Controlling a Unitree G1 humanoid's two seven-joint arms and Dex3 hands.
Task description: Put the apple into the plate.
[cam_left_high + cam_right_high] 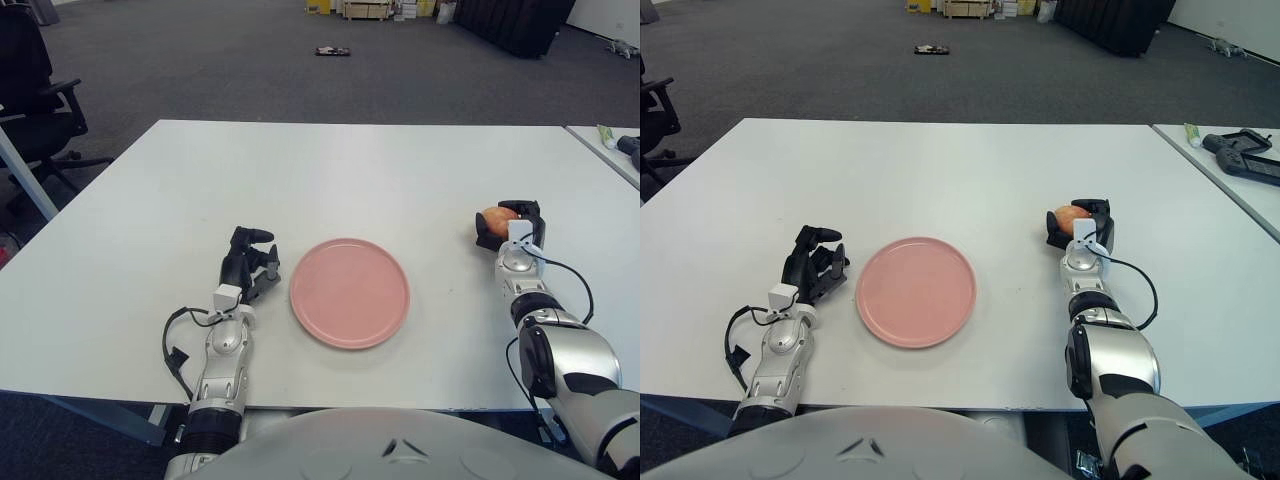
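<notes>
A reddish-orange apple sits at the right side of the white table, close to the surface; whether it touches the table I cannot tell. My right hand is shut on it, black fingers wrapped round its sides. The bare pink plate lies flat at the table's front centre, about a hand's length left of the apple. My left hand shows just left of the plate, fingers relaxed and holding nothing.
A second table stands at the far right, carrying a dark device and a small tube. A black office chair is off the table's left corner. Grey carpet lies beyond.
</notes>
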